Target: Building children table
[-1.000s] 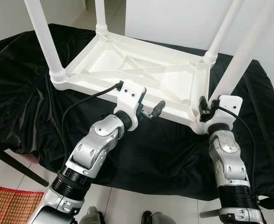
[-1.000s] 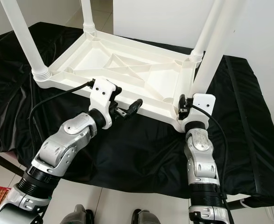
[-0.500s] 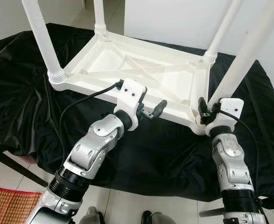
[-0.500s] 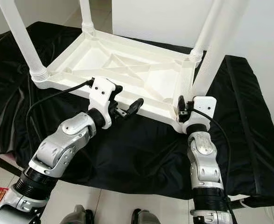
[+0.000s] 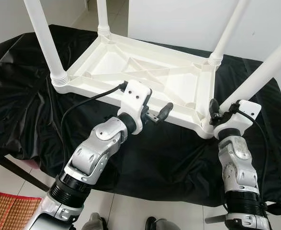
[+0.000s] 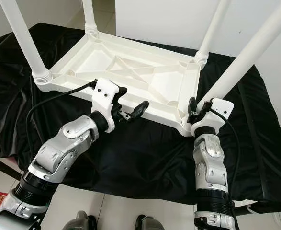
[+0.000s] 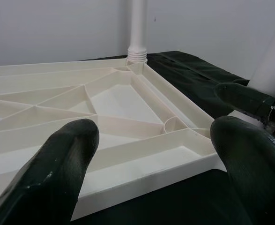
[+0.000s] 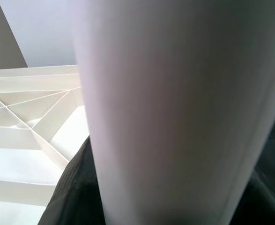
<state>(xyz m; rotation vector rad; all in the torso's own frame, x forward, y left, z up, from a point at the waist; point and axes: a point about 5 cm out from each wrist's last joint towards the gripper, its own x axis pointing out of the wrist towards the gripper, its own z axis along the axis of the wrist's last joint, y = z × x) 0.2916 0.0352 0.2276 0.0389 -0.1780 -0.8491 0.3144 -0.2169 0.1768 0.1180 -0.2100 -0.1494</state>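
On the black cloth: white ribbed plastic children's tabletop [image 5: 145,72] lies underside up on the black cloth-covered table [image 5: 16,86], spanning its middle toward the far edge; inverted so the leg sockets face up

Legs seated: three white plastic tube legs stand upright in corner sockets, near-left leg [image 5: 44,40], far-left leg [image 5: 102,17], far-right leg [image 5: 226,31]

Fourth leg: white plastic tube leg [image 5: 264,69] at the tabletop's near-right corner, tilted out to the right, foot at the socket; judged not yet seated straight

Right gripper: right gripper [image 5: 217,108] at the foot of the tilted leg, black fingers closed around the tube, which blocks the right wrist view; low hold likely chosen to steer the end into the socket

Left gripper: left gripper [image 5: 160,112] at the near long edge of the tabletop, fingers spread apart and holding nothing; left wrist view looks between both fingertips [image 7: 57,164] across the ribs; probably placed to brace the top against the push

Step in hand: last leg of four, task near its end

Next move calls for: bringing the leg upright while pressing or twisting down

Risk: top may slide on the loose cloth
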